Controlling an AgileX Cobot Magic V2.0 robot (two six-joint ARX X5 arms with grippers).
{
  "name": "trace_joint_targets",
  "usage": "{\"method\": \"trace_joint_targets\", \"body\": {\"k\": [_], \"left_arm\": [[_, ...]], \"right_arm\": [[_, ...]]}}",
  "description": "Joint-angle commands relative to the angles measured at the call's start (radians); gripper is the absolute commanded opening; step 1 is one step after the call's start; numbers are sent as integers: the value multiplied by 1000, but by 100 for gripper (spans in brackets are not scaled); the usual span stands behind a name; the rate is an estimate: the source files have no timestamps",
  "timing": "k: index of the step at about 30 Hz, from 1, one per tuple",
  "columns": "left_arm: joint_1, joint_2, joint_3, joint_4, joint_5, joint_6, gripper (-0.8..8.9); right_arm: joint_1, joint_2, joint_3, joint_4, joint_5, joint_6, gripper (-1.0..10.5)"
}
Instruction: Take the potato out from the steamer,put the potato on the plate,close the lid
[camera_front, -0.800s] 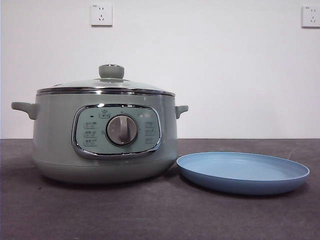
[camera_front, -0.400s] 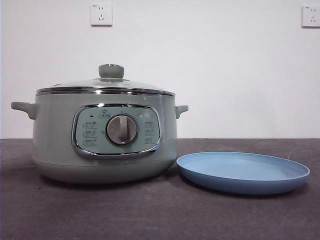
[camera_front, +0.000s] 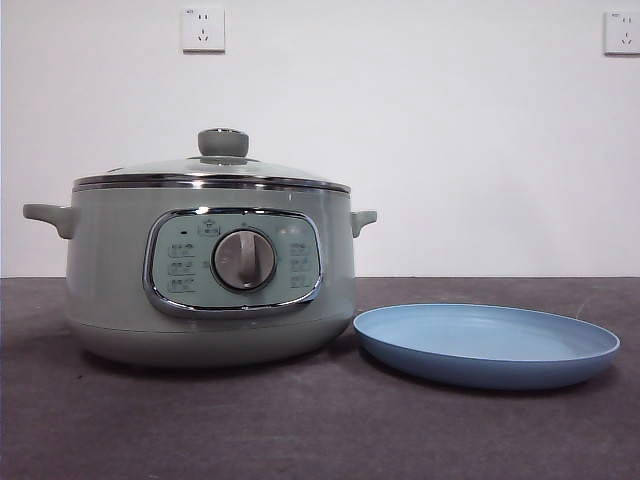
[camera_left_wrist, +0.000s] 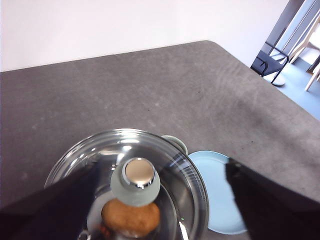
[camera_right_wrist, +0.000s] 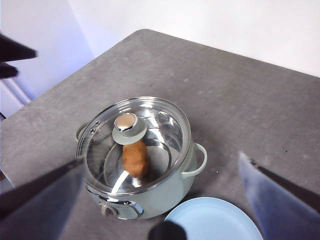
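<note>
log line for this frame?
stage: start | lid: on steamer | potato: inside | plate: bare, beside steamer | left tool: open above lid | right tool: open, high

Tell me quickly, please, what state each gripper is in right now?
Left gripper: open, empty, above the lid.
Right gripper: open, empty, high above the steamer.

Looks like a lab or office test room, not a kitchen. Bare white wall (camera_front: 450, 140) with two sockets (camera_front: 202, 29), dark grey tabletop (camera_front: 300, 420). Chair legs (camera_left_wrist: 272, 60) on pale floor beyond the table.
</note>
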Motion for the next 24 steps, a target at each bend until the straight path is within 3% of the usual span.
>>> {"method": "trace_joint_targets", "body": {"k": [1,11,24], "left_arm": [[-50,45,3,29,-66,8,476],[-187,235,3,87,-264,17,476],[-212,429,3,117,-323,21,475]], "right_arm": [[2,2,5,3,1,-11,658],[2,2,5,3,2,0,657],[2,2,5,3,2,0,657]]}}
